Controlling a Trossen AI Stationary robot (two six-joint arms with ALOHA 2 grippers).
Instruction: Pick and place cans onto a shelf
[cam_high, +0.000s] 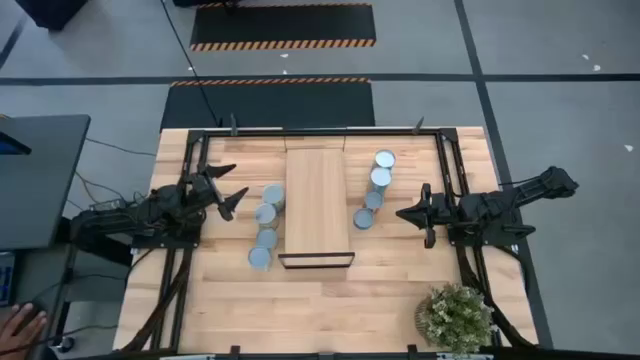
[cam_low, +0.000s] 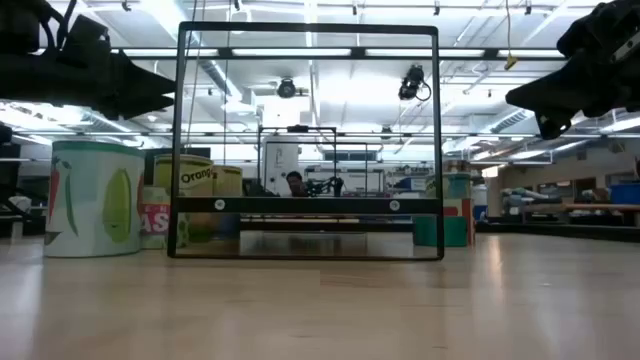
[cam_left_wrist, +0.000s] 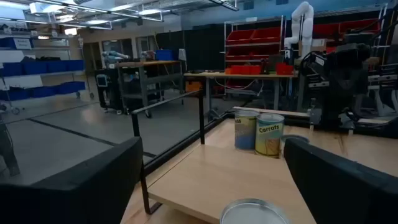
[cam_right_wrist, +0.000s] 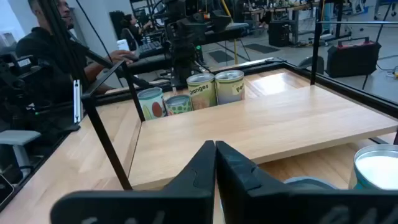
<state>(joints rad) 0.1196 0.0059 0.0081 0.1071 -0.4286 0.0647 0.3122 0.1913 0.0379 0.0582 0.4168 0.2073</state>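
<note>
Shelf (cam_high: 316, 200) bare, cans (cam_high: 268, 215) flanking it, left gripper (cam_high: 232, 192) spread, right gripper (cam_high: 408, 212) closed empty

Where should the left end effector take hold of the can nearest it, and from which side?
Best across the round side wall of the upright can, just below its top. The left end effector sits open, higher than it, on the side away from the shelf. Coming in from that side probably avoids the neighbouring can behind it.
</note>
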